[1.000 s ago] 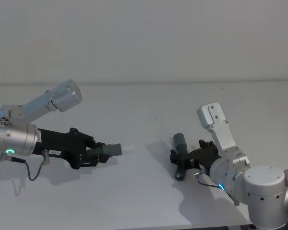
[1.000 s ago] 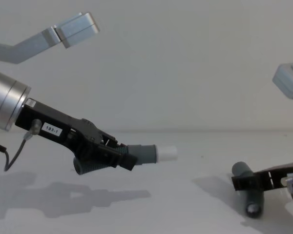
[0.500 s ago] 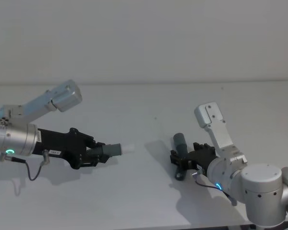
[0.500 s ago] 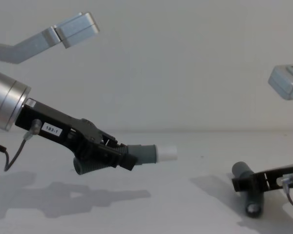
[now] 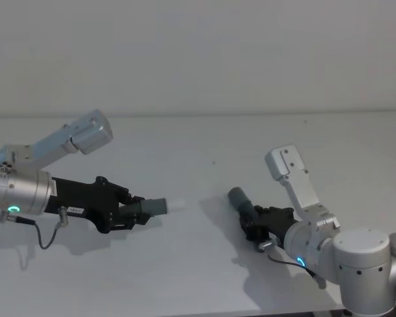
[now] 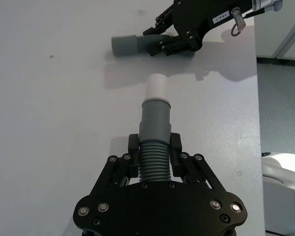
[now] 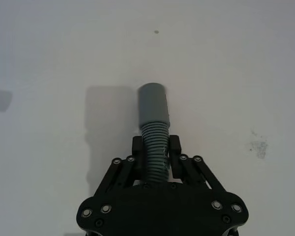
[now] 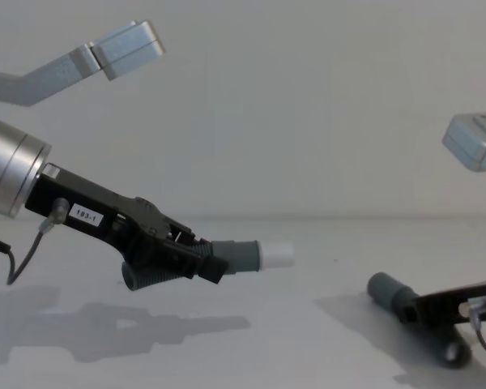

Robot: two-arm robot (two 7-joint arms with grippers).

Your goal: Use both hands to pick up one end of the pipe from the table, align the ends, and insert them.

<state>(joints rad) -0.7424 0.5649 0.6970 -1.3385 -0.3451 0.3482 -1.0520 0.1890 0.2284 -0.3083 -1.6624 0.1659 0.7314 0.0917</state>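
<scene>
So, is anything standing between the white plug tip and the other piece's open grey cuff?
Nothing visible does. Between the white plug tip of the pipe piece in the left hand and the grey cuff held by the right hand is only table.

Tabletop (image 5: 185, 264) was seen matt, pipe (image 6: 155, 115) ribbed grey plastic with smooth cuffs, left tool (image 6: 155, 143) matt black, silver arm (image 8: 8, 174) metallic.

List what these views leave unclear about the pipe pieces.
- Chest view: right end effector runs off the right edge.
- Left wrist view: left end effector hides the rear of the white-tipped piece.
- Right wrist view: the same right end effector hides the rear of the grey-cuffed piece.
</scene>
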